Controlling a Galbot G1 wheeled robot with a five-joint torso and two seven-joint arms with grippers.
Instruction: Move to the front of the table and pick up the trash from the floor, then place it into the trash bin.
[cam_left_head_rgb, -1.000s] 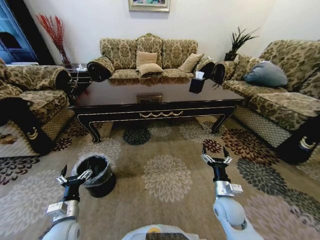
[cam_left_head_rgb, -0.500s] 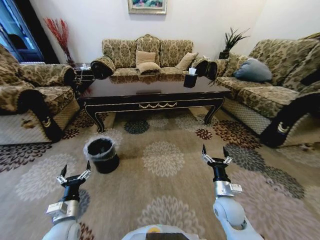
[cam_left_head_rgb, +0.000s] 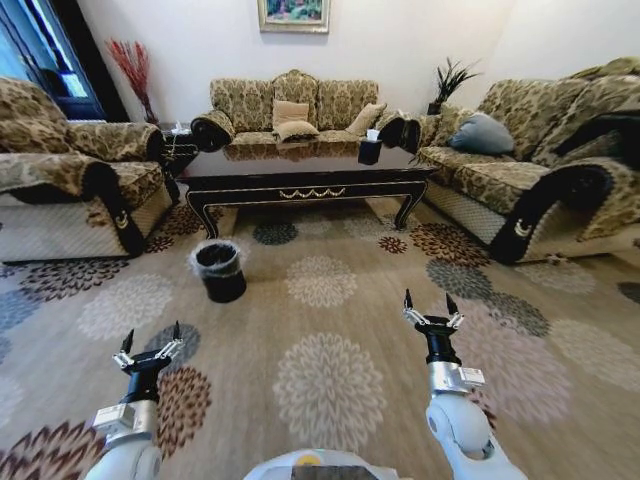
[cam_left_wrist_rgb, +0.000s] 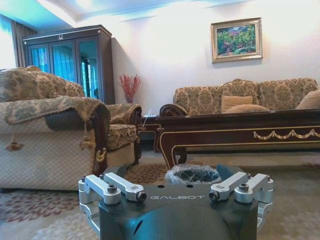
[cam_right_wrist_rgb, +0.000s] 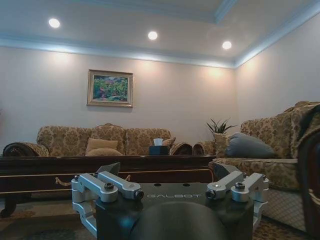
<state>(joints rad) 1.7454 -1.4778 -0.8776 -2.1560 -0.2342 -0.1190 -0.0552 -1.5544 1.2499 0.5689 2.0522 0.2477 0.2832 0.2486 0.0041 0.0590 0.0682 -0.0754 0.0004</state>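
Both pincers, left and right, released over open floor; trash bin before table

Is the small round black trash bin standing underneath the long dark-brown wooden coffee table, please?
No, the small round black trash bin stands on the patterned beige carpet in front of the long dark-brown wooden coffee table, clear of it.

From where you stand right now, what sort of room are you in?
It looks like a home living room. Matching patterned sofas sit around a long low dark table on a flower-medallion carpet, and a framed painting hangs on the wall. A small black trash bin stands before the table.
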